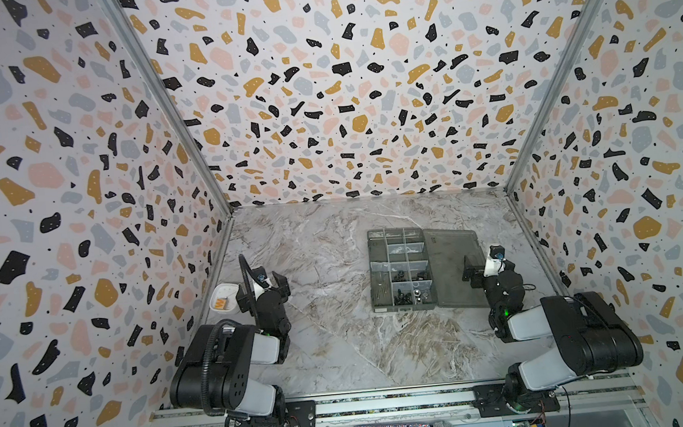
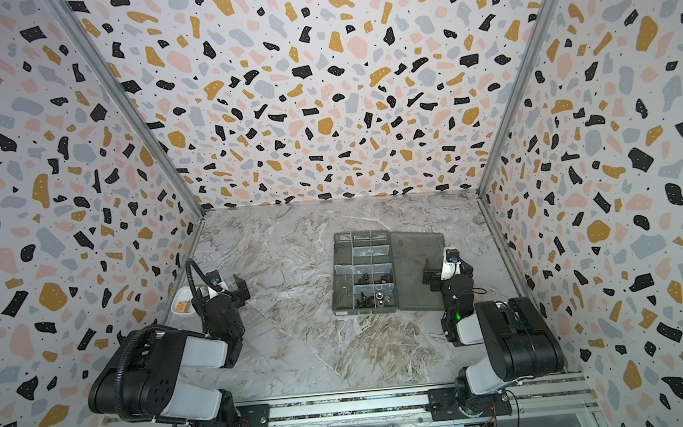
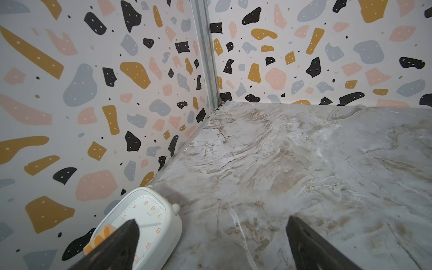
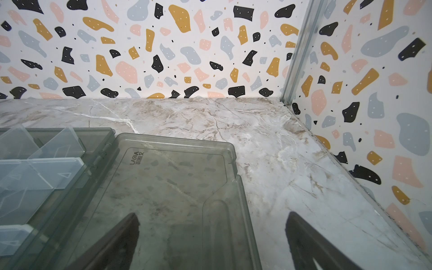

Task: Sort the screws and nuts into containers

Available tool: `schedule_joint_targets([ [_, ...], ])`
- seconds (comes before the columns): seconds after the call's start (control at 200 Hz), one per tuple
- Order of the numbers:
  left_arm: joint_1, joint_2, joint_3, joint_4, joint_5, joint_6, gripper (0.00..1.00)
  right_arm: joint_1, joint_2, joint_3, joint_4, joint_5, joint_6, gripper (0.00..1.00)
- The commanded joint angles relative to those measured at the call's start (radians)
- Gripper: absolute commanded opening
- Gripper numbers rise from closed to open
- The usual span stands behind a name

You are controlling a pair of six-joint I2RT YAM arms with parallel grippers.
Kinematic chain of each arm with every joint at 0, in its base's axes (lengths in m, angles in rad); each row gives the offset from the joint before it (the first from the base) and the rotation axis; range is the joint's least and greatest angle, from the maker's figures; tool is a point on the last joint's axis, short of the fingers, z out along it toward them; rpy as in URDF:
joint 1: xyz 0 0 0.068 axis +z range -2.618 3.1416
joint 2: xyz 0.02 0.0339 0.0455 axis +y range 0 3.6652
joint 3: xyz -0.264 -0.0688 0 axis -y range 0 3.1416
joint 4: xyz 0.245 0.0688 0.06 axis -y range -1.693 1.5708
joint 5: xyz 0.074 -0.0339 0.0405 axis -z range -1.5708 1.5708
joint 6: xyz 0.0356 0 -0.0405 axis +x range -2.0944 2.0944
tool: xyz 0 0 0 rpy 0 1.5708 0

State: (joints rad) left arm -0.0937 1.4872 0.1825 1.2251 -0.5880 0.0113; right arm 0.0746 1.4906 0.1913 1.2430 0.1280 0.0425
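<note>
Right wrist view: the right gripper (image 4: 211, 218) hangs empty, jaws spread, over the open lid (image 4: 163, 187). Screws (image 1: 383, 294) and nuts (image 1: 419, 294) lie in near compartments of the box (image 1: 372, 270). Pressing on the lid could tip the box and mix them. The left gripper (image 3: 211, 224), likewise spread and empty, could knock the timer (image 3: 149, 210).

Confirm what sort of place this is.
Likely a robot test booth: printed terrazzo walls on three sides, marble-look tabletop, left arm and right arm mounted on an aluminium rail.
</note>
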Motion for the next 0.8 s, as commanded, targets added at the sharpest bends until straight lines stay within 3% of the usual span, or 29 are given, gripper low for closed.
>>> schedule_joint_targets([
  [0.0,0.009,-0.014,0.017,0.031,-0.059,-0.044,1.0,0.015,-0.007,0.0,0.022,0.026,-0.015,0.99],
  [0.796,0.008,-0.015,0.017,0.033,-0.062,-0.043,1.0,0.035,0.003,-0.001,0.041,0.061,-0.024,0.99],
])
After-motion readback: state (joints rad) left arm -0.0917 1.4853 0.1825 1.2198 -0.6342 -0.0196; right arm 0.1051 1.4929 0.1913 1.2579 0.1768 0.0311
